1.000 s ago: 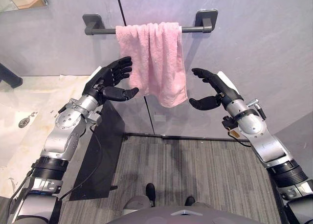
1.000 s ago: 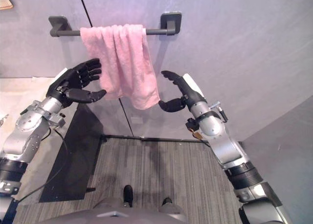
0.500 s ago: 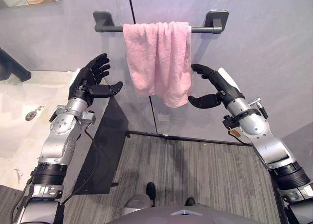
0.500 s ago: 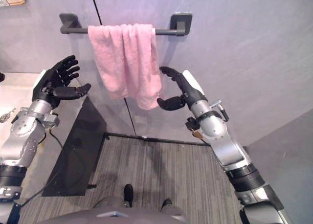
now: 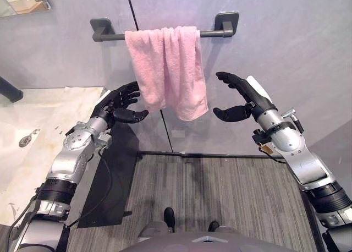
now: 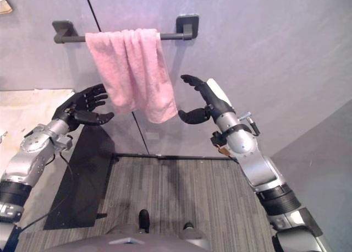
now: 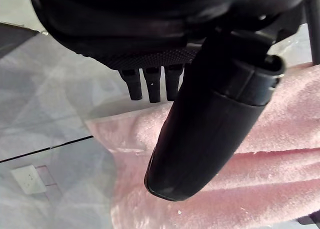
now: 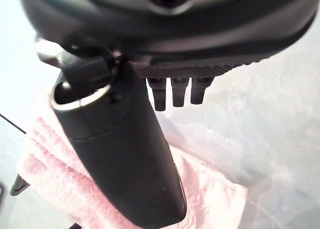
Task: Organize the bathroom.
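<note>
One pink towel (image 5: 168,70) hung on one dark rail (image 5: 165,33) fixed at the far wall. Two hands were present: one left hand (image 5: 122,104) and one right hand (image 5: 242,95). One dark cabinet stood at left.

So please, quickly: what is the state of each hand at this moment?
Left hand: open, holding nothing, beside the pink towel.
Right hand: open, holding nothing, on the towel's other side.

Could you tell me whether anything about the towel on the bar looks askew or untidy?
Yes. The pink towel hangs bunched in folds on the bar rather than spread flat, and its bottom edge slants, lower on the robot's right. The left robot hand and right robot hand are open on either side, apart from it.
</note>
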`<state>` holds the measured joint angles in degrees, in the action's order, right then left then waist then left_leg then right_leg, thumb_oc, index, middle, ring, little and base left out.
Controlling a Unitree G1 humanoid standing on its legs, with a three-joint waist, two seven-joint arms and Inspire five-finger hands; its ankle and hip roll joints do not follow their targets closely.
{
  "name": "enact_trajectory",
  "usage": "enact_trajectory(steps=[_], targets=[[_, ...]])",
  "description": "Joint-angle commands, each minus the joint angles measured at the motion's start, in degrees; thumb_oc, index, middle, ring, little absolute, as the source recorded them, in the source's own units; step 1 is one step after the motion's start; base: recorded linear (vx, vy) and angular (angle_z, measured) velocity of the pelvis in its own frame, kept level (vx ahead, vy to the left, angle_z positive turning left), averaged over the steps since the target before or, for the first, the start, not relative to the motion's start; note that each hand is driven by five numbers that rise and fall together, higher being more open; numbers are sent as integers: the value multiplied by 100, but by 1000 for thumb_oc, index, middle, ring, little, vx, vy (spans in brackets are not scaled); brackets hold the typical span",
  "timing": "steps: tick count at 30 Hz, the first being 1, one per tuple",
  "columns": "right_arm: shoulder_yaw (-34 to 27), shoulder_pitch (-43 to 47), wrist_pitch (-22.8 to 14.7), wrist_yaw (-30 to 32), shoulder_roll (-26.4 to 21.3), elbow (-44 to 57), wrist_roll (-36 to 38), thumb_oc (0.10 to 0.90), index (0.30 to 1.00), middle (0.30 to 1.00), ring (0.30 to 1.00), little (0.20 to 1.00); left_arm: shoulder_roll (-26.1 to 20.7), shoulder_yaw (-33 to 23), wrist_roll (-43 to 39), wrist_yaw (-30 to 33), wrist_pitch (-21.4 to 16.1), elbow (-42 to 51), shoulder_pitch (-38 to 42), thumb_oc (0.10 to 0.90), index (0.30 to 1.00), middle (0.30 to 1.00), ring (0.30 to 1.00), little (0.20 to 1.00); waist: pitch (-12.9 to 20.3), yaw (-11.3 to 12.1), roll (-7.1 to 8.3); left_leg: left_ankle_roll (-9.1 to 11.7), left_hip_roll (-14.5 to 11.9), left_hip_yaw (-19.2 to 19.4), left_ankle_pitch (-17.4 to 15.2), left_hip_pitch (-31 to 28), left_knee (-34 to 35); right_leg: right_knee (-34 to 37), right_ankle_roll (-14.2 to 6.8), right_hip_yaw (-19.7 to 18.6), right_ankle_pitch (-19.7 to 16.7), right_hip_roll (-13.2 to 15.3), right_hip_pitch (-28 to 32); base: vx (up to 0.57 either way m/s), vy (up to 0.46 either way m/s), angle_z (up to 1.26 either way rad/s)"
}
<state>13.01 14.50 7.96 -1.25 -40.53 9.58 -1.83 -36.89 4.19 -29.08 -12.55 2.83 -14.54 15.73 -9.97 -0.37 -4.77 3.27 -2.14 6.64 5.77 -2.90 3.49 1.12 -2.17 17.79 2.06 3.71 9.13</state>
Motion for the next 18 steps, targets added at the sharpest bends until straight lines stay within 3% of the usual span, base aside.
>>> enact_trajectory(steps=[1,18], targets=[[-50,603,-721,40,-249,397,-85,800,900,900,900,900,-344,-187,-301,223,-576,-65,798,800,900,900,900,900,672,38,103,539,-385,280,-331,46,-321,-200,-418,-507,200,202,-265,18,23,-9],[-98,782,-808,-328,-340,561,372,800,900,900,900,900,-364,-202,-236,608,-938,-566,1230,800,900,900,900,900,689,-96,112,552,-400,300,-322,-37,-269,-230,-399,-598,213,149,-276,5,6,-2]])
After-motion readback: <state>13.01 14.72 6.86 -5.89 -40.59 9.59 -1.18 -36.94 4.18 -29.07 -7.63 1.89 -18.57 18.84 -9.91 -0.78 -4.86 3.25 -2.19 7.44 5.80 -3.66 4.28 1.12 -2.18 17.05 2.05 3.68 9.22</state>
